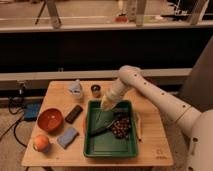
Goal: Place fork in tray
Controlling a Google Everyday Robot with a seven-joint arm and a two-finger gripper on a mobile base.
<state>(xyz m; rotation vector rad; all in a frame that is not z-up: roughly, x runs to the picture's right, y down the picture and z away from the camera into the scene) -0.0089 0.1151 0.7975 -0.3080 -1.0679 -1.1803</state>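
The green tray [107,144] sits on the wooden table [155,147], right of centre. My gripper [105,106] hangs just over the tray's far left corner, with the white arm reaching in from the right. A thin pale sliver [99,118], possibly the fork, slants down from the gripper into the tray; I cannot make out its shape. Inside the tray lie a dark-handled utensil [102,130] and a dark clustered object [120,128].
A pale stick-like item [138,126] lies on the table along the tray's right side. Left of the tray are a red bowl [50,119], an orange fruit [41,143], a blue sponge [67,136] and a dark bar [74,113]. Behind are a bluish packet [76,88] and a small can [95,90].
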